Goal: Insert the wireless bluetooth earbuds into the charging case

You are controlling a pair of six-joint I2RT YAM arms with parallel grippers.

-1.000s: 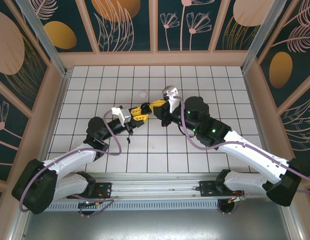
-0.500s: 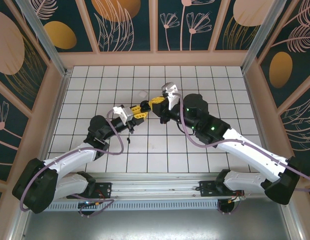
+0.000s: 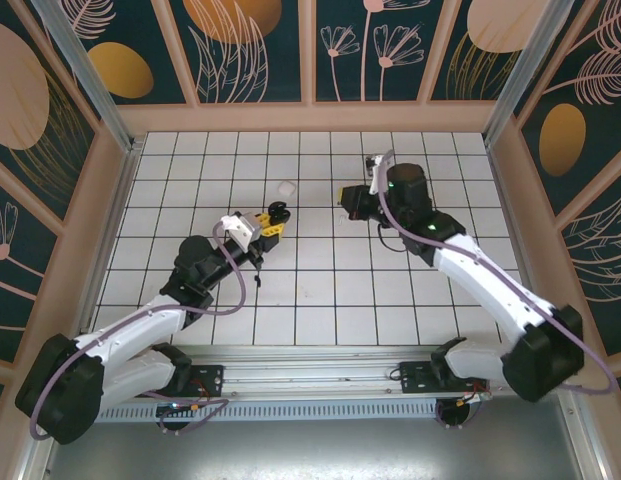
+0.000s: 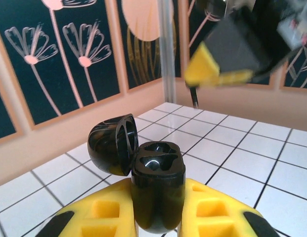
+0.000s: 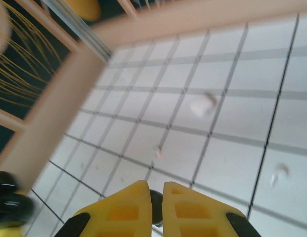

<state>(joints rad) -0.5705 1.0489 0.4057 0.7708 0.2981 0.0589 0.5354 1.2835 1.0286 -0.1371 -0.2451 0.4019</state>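
Centrally, glossy black charging case, smooth and rounded, domed lid hinged open beside two shiny wells, pinched upright between the blocky yellow plastic fingers of the left gripper. Opposite, right gripper, matching yellow fingers pressed nearly together, above matte white square tiles with dark grout. Loose on those tiles, a tiny whitish earbud and a second whitish earbud, well apart, near a larger rounded white lump.
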